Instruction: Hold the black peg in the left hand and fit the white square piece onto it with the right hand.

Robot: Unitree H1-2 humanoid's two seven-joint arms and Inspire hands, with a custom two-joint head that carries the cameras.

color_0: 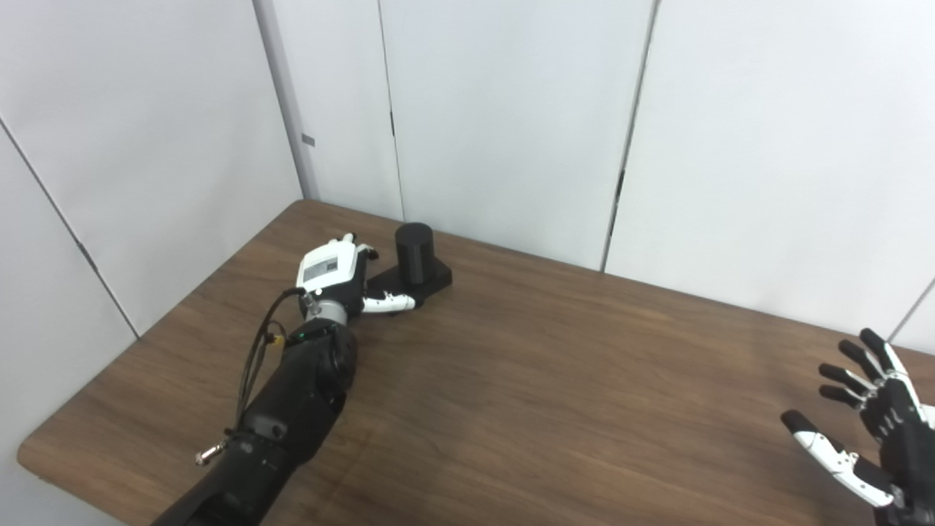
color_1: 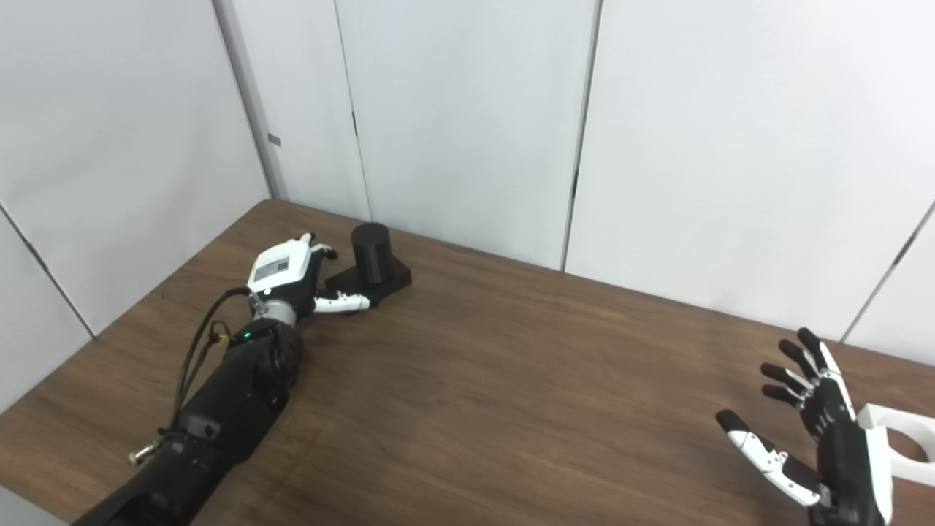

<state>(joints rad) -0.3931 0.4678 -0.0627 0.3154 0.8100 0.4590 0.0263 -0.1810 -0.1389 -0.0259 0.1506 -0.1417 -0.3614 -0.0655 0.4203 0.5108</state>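
Fingers of the left hand [color_0: 332, 274] reach along the left side of the black peg [color_0: 414, 252], mostly hidden behind the white back of the hand, so I cannot tell how far they are spread; only the thumb shows clearly, lying along the front edge of the peg's flat base. Nothing suggests the peg is gripped yet: it stands upright on its base at the far left part of the table [color_0: 555, 394], close to the back edge and the wall panels.

Well apart from it, at the near right corner, the right hand [color_1: 825, 431] hovers with fingers wide apart and thumb stretched out, holding nothing. The white square piece [color_1: 902, 442] lies flat on the table just behind that hand (visible only in the right eye view, and partly cut by the picture's edge), with its round hole facing up.

My judgement is that the step in hand is the two grasps, not the fitting. To do it well, the left hand should close around the base or low on the cylinder, leaving the top free for the piece to slide down. The right hand should pinch the square piece by its outer edges, keeping fingers out of the hole. Both should be firm before the hands come together, since a tilted peg would make the hole bind.
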